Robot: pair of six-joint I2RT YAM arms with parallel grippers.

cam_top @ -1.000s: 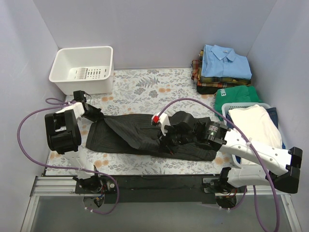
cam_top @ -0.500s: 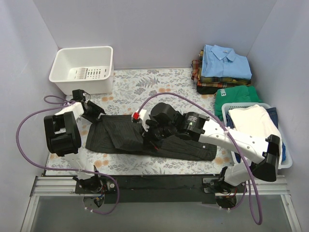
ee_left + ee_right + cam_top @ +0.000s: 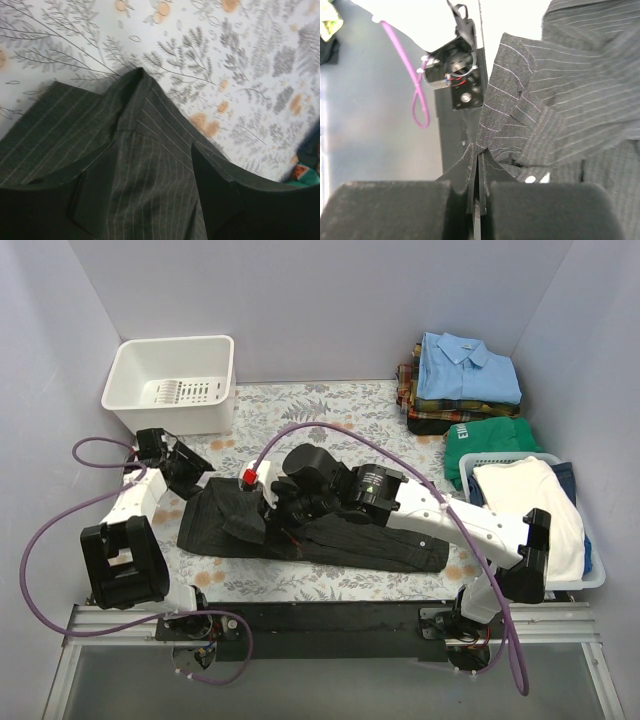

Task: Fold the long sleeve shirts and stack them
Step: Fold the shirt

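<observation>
The shirt lies mid-table — bin behind-left, folded stack behind-right, basket before that stack.

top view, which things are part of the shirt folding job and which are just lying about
Job: black pinstriped shirt, right tool pinching the black one.
Lying about: white bin, laundry basket, green garment, light blue shirt, plaid shirt.

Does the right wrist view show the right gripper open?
No, the right gripper is shut tight on a thin fold of the black pinstriped shirt, with no gap showing.
</observation>
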